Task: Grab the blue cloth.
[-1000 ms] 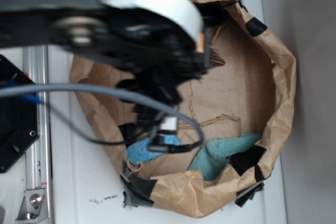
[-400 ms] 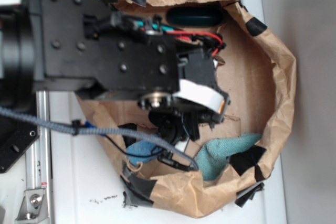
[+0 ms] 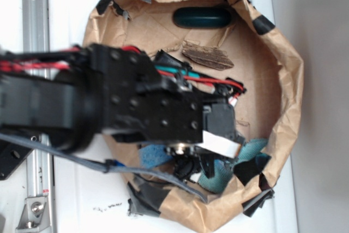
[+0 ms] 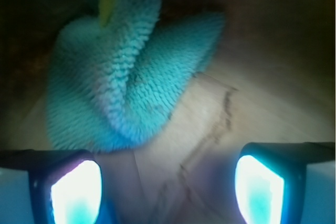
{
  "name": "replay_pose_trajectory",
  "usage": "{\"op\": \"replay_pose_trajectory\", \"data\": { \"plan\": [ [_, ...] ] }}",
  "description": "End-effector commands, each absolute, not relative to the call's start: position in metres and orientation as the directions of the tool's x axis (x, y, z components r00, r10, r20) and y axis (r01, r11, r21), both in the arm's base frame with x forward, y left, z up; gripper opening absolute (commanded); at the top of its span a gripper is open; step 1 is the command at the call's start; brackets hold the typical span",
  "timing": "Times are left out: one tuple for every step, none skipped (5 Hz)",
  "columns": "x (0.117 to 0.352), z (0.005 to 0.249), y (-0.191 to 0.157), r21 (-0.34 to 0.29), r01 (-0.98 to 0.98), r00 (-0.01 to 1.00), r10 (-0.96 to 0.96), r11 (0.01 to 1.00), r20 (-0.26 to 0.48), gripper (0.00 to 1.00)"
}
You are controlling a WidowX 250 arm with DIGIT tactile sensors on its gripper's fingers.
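- Gripper point(image 4: 168, 187) jaws stand wide apart, nothing between them; both fingertips point(image 4: 76, 192) glow at the bottom of the wrist view.
- Just ahead of the left fingertip lies the blue cloth point(image 4: 123, 82), a folded teal terry heap on the brown paper floor.
- From outside, the black arm point(image 3: 114, 102) covers much of the paper-walled basin point(image 3: 289, 80); the cloth peeks out under the wrist by the near wall.
- Blue sponge point(image 3: 154, 155) sits just beside it.
- Dark oval object point(image 3: 202, 17) lies by the far wall, well apart.

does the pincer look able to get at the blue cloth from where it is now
Probably yes. In the wrist view the open pincer faces the blue cloth with only bare brown paper between them; nothing lies across the way.
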State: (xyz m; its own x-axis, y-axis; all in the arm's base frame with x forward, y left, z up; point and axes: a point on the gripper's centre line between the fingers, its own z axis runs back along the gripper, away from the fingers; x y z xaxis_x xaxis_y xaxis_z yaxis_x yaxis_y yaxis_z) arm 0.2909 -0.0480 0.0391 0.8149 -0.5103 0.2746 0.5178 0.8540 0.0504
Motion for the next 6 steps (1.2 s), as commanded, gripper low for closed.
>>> {"op": "replay_pose_trajectory", "data": {
  "plan": [
    [0.298,0.044,-0.086,0.01,0.693,0.656,-0.637,0.721,0.404,1.0],
    [0.299,0.043,-0.089,0.02,0.712,0.637,-0.658,0.702,0.401,1.0],
    [0.304,0.05,-0.084,0.002,0.682,0.664,-0.621,0.731,0.416,0.0],
    [0.309,0.053,-0.08,-0.004,0.669,0.67,-0.601,0.743,0.435,0.0],
    [0.316,0.05,-0.082,0.016,0.646,0.688,-0.592,0.763,0.419,0.0],
    [0.318,0.051,-0.083,0.024,0.63,0.694,-0.577,0.776,0.43,0.0]
  ]
}}
